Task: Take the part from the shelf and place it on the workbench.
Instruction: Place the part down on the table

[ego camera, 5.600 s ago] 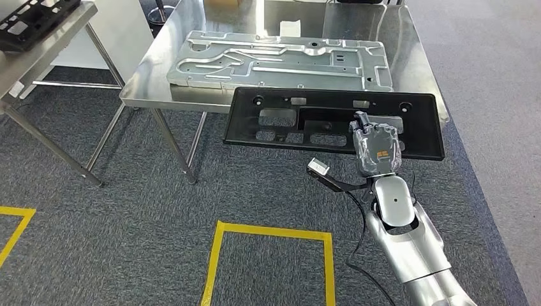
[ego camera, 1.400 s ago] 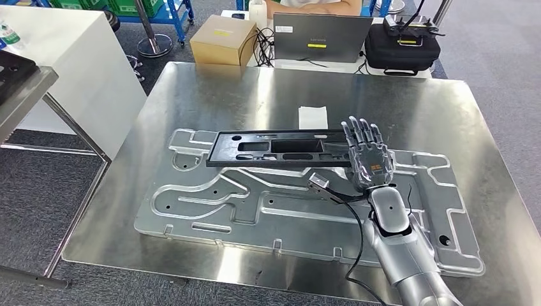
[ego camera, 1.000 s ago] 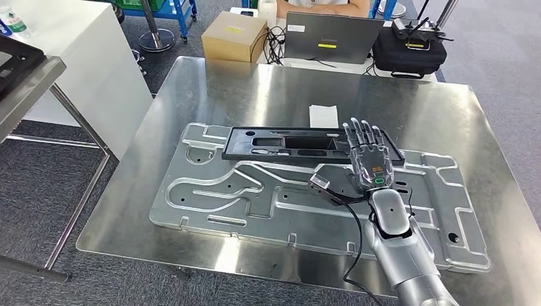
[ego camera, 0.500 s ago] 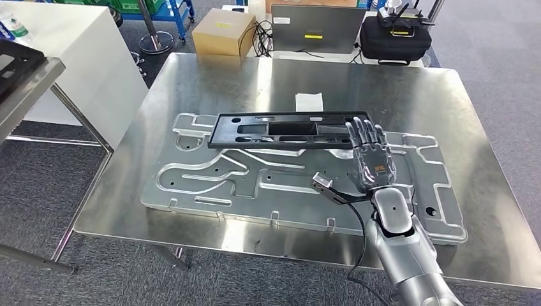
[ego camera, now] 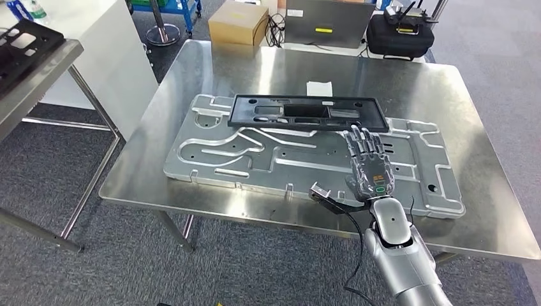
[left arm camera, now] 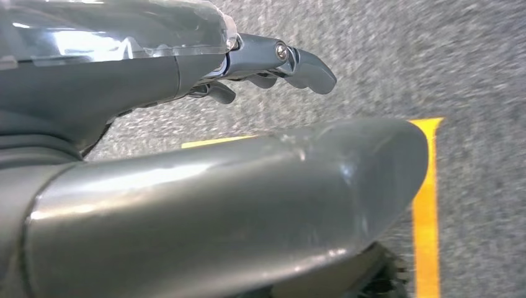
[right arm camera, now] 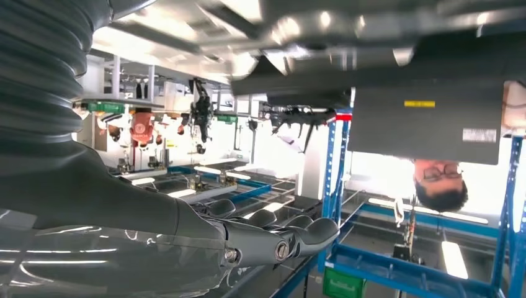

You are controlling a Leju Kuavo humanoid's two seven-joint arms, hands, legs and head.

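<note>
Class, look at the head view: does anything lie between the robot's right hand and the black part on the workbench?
Nothing visible does. The right hand is open above the silver plate, its fingertips at the near edge of the black part, which lies flat along the plate's far edge on the workbench. No gap shows between them.

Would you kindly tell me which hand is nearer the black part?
Right. The right hand is open at the near edge of the black part; the left hand hangs over carpet with yellow tape.

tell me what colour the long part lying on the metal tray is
Black, clearest in the head view: the part.
</note>
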